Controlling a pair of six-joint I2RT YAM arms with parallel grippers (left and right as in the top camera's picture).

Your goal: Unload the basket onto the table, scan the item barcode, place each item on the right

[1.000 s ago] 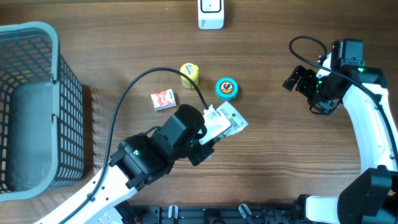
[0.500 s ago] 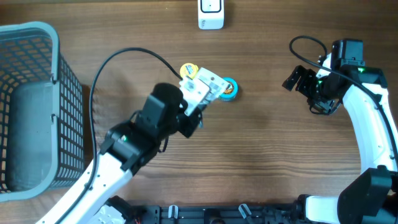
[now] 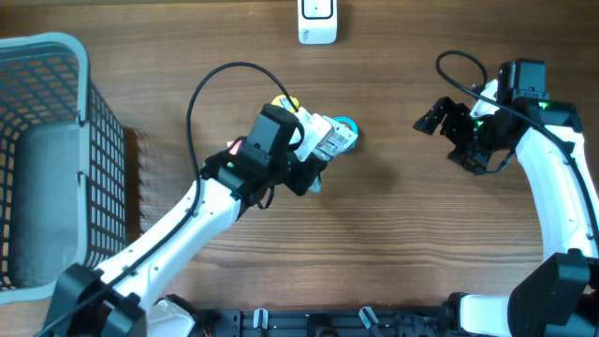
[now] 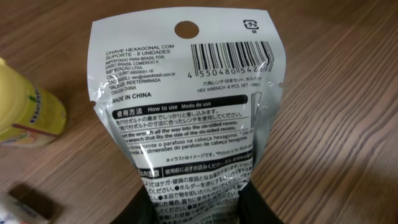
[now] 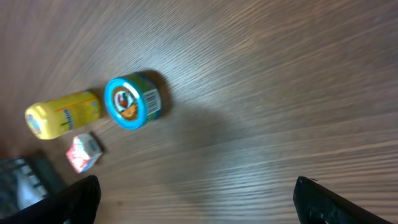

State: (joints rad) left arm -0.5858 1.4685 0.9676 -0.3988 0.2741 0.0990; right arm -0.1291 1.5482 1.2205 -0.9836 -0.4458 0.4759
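A flat white plastic packet [image 4: 186, 112] of hex wrenches filled the left wrist view, held off the desk [image 3: 393, 243] by its middle. The left gripper [image 4: 196, 208] was closed almost fully on it, with a dark finger showing at each side of the packet. The printed back faced the camera, and the barcode [image 4: 229, 58] sat at the upper right of the packet, near a round hang hole. From overhead, the packet [image 3: 329, 140] was at the upper middle of the frame, above the desk and partly covering a blue tin [image 3: 348, 125], with a yellow bottle [image 3: 284, 103] just beside it. A white device [image 3: 316, 21], probably the scanner, stood at the top edge, well apart from the packet. The right gripper [image 3: 447, 136] hung wide open and empty in the upper right. A grey basket [image 3: 56, 56] stood at the far left. The packet looked light, with a thin, glossy wrapper that could slip or crease, though the tools inside probably kept it fairly stiff. Holding it by the middle seemed the sound choice, since this left the barcode uncovered and flat.
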